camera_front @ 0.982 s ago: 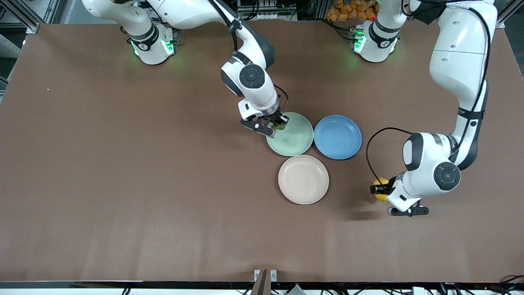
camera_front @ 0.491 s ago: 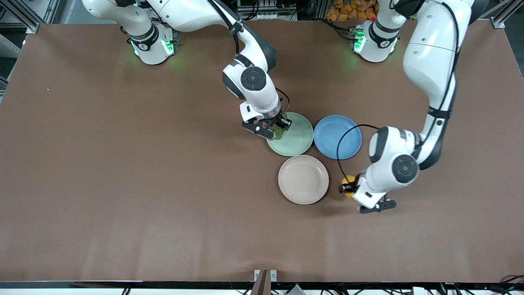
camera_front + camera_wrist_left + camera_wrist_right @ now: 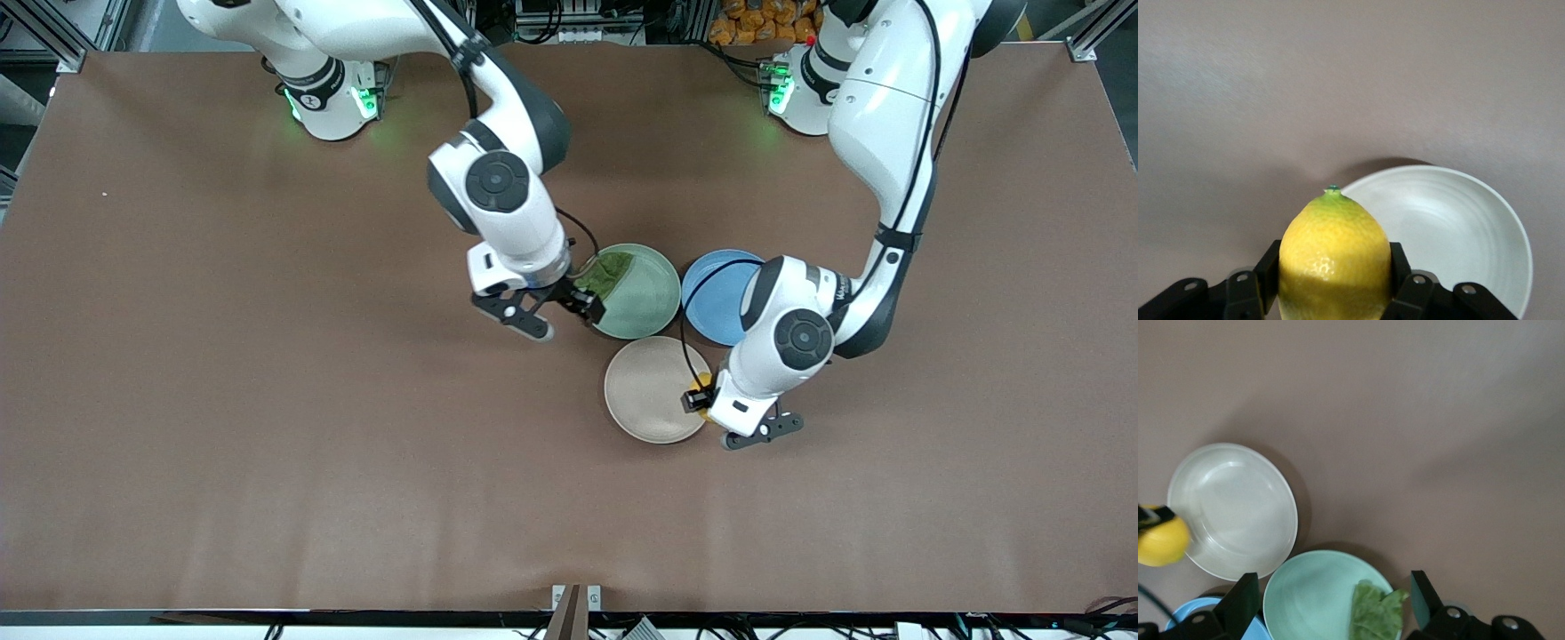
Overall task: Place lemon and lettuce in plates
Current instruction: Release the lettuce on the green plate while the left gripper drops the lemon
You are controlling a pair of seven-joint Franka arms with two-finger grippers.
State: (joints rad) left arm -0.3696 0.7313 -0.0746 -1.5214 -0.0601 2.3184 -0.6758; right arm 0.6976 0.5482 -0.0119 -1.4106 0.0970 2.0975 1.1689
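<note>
The lettuce (image 3: 607, 274) lies in the pale mint plate (image 3: 649, 300), near its rim on the right arm's side. My right gripper (image 3: 562, 316) is open and empty, up over the table just beside that rim. The right wrist view shows the lettuce (image 3: 1375, 610) in the mint plate (image 3: 1308, 593) between my open fingers (image 3: 1238, 600). My left gripper (image 3: 699, 400) is shut on the lemon (image 3: 703, 384) and holds it over the edge of the beige plate (image 3: 649, 391). The left wrist view shows the lemon (image 3: 1333, 257) gripped, with the bare beige plate (image 3: 1458, 227) below.
A blue plate (image 3: 716, 289) sits beside the mint plate toward the left arm's end, partly hidden by the left arm. The three plates touch or nearly touch. Brown table (image 3: 267, 400) surrounds them.
My right gripper opened, left the lettuce in the mint plate and drew back toward the right arm's end. My left gripper carried the lemon across to the beige plate's edge.
</note>
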